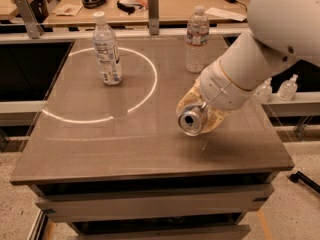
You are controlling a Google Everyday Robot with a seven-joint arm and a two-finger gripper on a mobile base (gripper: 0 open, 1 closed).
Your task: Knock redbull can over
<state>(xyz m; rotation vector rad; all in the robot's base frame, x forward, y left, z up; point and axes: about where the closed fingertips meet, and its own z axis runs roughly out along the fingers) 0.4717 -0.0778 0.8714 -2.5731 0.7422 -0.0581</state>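
Observation:
The redbull can is a silver can seen end-on, its shiny pull-tab top facing the camera. It lies tilted on its side in my gripper, low over the right front part of the brown table. Tan fingers wrap both sides of the can and are shut on it. The white arm reaches in from the upper right and hides the can's body. Whether the can touches the table cannot be told.
A clear water bottle with a white cap stands at the back left inside a white circle line. A second bottle stands at the back, just behind the arm. Small bottles sit off the right edge.

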